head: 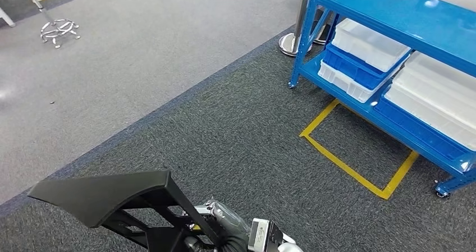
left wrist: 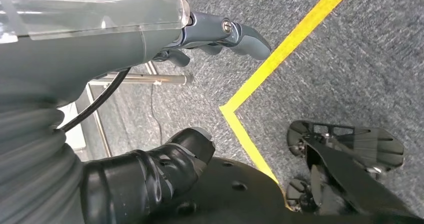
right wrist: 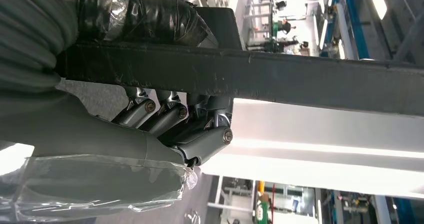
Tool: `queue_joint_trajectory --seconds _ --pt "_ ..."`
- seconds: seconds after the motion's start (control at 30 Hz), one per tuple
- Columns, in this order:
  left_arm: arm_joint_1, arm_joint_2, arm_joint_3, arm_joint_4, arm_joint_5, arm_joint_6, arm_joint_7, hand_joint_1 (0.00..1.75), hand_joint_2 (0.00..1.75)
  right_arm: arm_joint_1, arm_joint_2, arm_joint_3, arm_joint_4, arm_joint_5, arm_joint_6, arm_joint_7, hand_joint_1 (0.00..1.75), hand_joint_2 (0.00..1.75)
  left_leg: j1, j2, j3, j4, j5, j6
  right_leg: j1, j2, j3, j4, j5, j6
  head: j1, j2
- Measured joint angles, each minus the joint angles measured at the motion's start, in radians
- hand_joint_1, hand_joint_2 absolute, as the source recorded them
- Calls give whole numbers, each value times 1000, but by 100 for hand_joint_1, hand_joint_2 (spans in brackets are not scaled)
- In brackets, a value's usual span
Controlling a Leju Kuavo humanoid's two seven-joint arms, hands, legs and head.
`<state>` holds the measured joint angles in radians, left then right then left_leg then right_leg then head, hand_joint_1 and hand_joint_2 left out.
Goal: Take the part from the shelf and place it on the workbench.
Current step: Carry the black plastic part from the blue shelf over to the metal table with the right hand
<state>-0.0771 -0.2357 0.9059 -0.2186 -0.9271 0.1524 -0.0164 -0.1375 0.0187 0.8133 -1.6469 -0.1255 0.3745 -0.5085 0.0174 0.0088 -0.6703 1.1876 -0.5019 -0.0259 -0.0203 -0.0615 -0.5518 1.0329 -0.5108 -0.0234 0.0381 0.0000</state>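
right hand (right wrist: 170, 129): fingers curling around the black part (head: 106, 198), clamping it; seen close in the right wrist view with the dark bar of the part crossing in front of the fingers; in the head view the hand is sitting at the bottom edge under the part, wrapped in clear plastic
part: black, flat angled panel with an open strut frame beneath, being held up above the carpet, well apart from the shelf
left hand (left wrist: 210, 39): hanging over the floor, holding nothing, grey fingers bent but apart, dark thumb (left wrist: 185, 154) sticking out separately
carpet (head: 241, 140): dark grey area under the robot, lighter grey strip lying beyond it
yellow tape (head: 359, 170): outlining a box on the carpet just in front of the shelf
shelf (head: 393, 16): blue metal rack on castors, standing to the right, carrying white bins (head: 367, 41) and blue trays on its lower level
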Motion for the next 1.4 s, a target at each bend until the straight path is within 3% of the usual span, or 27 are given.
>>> queue_joint_trajectory --seconds 0.07,0.1,0.2,0.27,0.33,0.4,0.43,0.47,0.5,0.57,0.63,0.7,0.77,0.83,0.9,0.93,0.97,1.0,1.07,1.13,1.2,1.23,1.3,1.33,1.4 --pt "-3 1 0 0 -2 0 -6 0 175 -2 1 0 -1 0 0 0 166 175 -7 30 67 -126 41 9 5 -16 4 1 -5 7 0 0" --pt "-5 1 1 0 -3 0 -7 0 175 -3 2 0 -1 0 -1 0 166 175 -10 38 81 -156 46 14 7 -23 6 1 -6 12 1 0" --pt "-4 1 3 0 -6 -1 -7 0 175 -3 2 0 -1 1 -1 1 166 175 -13 20 83 -171 48 32 9 -34 12 -2 -10 27 1 0" --pt "-3 1 5 0 -8 -1 -5 0 175 -4 3 0 -2 1 -2 1 166 175 -8 4 87 -181 55 46 6 2 -1 34 -39 36 2 0" --pt "-6 1 6 0 -12 -3 -1 0 175 -2 2 0 -1 3 -3 1 166 175 -6 -12 87 -184 58 54 5 46 -55 145 -100 37 2 0" --pt "-7 2 7 0 -17 -8 1 0 175 0 -1 0 -1 8 -5 1 166 175 -8 -33 85 -182 58 57 6 58 -113 257 -135 36 2 0" --pt "-6 2 7 0 -19 -11 1 0 175 1 -2 0 -1 11 -7 1 166 175 -8 -45 85 -180 57 57 6 59 -122 269 -125 36 2 0" --pt "-6 2 7 0 -22 -13 1 0 175 1 -2 0 -1 13 -9 1 166 175 -8 -58 85 -177 56 56 5 61 -113 242 -96 34 2 0" --pt "-6 3 7 0 -23 -15 2 0 175 1 -3 0 -1 14 -12 1 166 175 -7 -70 85 -173 55 54 4 68 -87 182 -56 32 2 0" --pt "-6 3 7 0 -24 -15 2 0 175 1 -3 0 -2 15 -15 1 166 175 -8 -93 81 -162 51 47 1 108 -35 65 -7 27 2 0" --pt "-6 3 7 0 -24 -15 2 0 175 2 -4 0 -3 16 -17 0 166 175 -7 -109 73 -157 50 35 1 132 -20 24 -1 22 2 0" --pt "-5 5 7 0 -28 -15 2 0 175 3 -4 0 -6 18 -19 0 166 175 -4 -122 67 -158 53 22 3 116 -20 18 4 12 2 0" --pt "-4 6 7 0 -35 -15 1 0 175 4 -4 0 -13 22 -25 -1 166 175 -5 -94 52 -129 34 12 0 93 -14 9 9 -1 0 0" --pt "-6 7 6 0 -41 -15 1 0 175 9 -4 -1 -21 27 -32 -2 166 175 -6 -43 5 -29 -20 4 1 67 -10 4 9 -9 -2 0" --pt "-7 7 6 0 -47 -15 1 0 175 17 -6 -2 -26 35 -39 -3 166 175 -4 -20 -51 85 -65 -2 4 38 -10 4 7 -12 -3 0" --pt "-6 7 6 0 -49 -15 1 0 175 20 -8 -3 -27 39 -41 -3 166 175 -3 -16 -61 105 -65 -3 6 25 -9 4 6 -13 -3 0" --pt "-6 7 5 0 -52 -15 0 0 175 22 -10 -3 -30 43 -44 -3 166 175 -3 -13 -51 88 -46 -2 7 14 -8 5 4 -13 -3 0" --pt "-5 7 5 0 -55 -15 0 0 175 23 -11 -4 -33 46 -46 -3 166 175 -3 -6 -21 34 -14 1 7 4 -5 5 2 -12 -3 0" --pt "-8 7 3 0 -58 -14 1 0 175 24 -11 -5 -42 51 -51 -3 166 175 -11 28 50 -101 36 13 11 -14 0 5 -3 -7 -3 0" --pt "-14 7 -1 0 -61 -14 1 0 175 25 -12 -8 -48 53 -54 -3 166 175 -21 47 80 -163 48 26 15 -30 3 4 -6 1 -3 0" --pt "-16 7 -6 0 -61 -13 1 0 175 26 -12 -10 -52 53 -54 -3 166 175 -20 29 81 -170 51 37 16 -42 7 1 -8 10 -2 0" --pt "-15 6 -7 0 -61 -13 2 0 175 27 -12 -10 -54 54 -54 -3 166 175 -18 20 84 -177 55 42 15 -33 9 4 -13 16 -2 0" --pt "-16 6 -9 0 -61 -13 2 0 175 27 -13 -12 -59 54 -54 -4 166 175 -11 3 91 -191 63 54 12 13 -11 55 -49 24 -1 0" --pt "-18 5 -10 0 -61 -13 2 0 175 28 -14 -14 -60 54 -55 -4 166 175 -11 -5 92 -193 64 57 10 38 -36 109 -79 26 -1 0" --pt "-21 4 -10 0 -61 -13 3 0 175 33 -18 -16 -61 56 -55 -4 166 175 -11 -26 90 -193 64 61 8 58 -101 235 -129 28 -1 0"
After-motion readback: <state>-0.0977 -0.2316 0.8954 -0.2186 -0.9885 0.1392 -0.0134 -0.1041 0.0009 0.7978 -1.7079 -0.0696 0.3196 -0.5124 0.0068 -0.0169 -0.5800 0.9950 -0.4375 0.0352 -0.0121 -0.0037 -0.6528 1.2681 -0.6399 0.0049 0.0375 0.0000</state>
